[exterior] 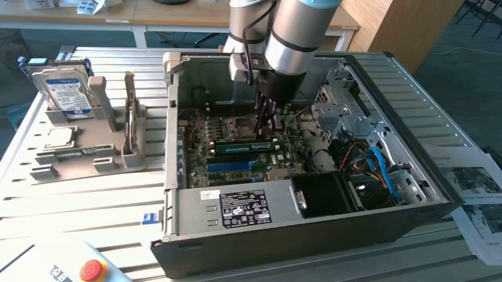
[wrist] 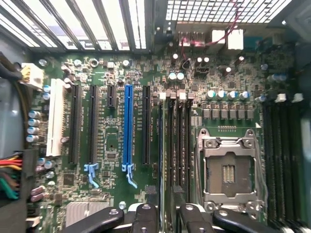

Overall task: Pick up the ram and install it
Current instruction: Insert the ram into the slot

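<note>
- Black metal fingers of the tool sit closest to the wrist camera. They stand apart with a clear gap between them and clamp nothing I can make out, so I judge the tool open.
- Directly beneath that gap run the black memory slots. The tool straddles their line, probably to keep one finger on each face of a thin board.
- Just at the fingertips lies the ram, a long, narrow green circuit-board stick. It runs along one of those slots and looks seated, though I cannot tell whether the end latches have closed.
- Off one side of the tool stands a long blue plastic expansion slot; off the other is the square silver processor socket.
- Around the tool, the open grey-and-black computer case lies on its side on the slatted metal desk, which lets the tool come straight down onto the board.
</note>
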You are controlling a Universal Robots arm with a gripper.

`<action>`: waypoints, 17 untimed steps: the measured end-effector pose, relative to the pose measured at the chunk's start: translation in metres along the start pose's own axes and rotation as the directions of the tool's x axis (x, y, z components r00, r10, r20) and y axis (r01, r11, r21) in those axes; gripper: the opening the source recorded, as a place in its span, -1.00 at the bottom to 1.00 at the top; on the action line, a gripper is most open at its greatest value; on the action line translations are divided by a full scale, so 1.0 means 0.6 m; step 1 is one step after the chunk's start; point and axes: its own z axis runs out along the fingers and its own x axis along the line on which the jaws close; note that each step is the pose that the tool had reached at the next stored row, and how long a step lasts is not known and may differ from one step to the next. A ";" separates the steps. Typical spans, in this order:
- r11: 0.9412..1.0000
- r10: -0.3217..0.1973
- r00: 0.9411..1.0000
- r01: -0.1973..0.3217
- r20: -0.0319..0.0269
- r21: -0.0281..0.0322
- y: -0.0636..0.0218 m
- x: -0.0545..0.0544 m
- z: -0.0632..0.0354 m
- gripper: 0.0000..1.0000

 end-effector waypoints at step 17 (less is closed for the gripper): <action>1.000 0.001 1.000 -0.001 -0.011 -0.002 0.008 -0.001 -0.082 -0.50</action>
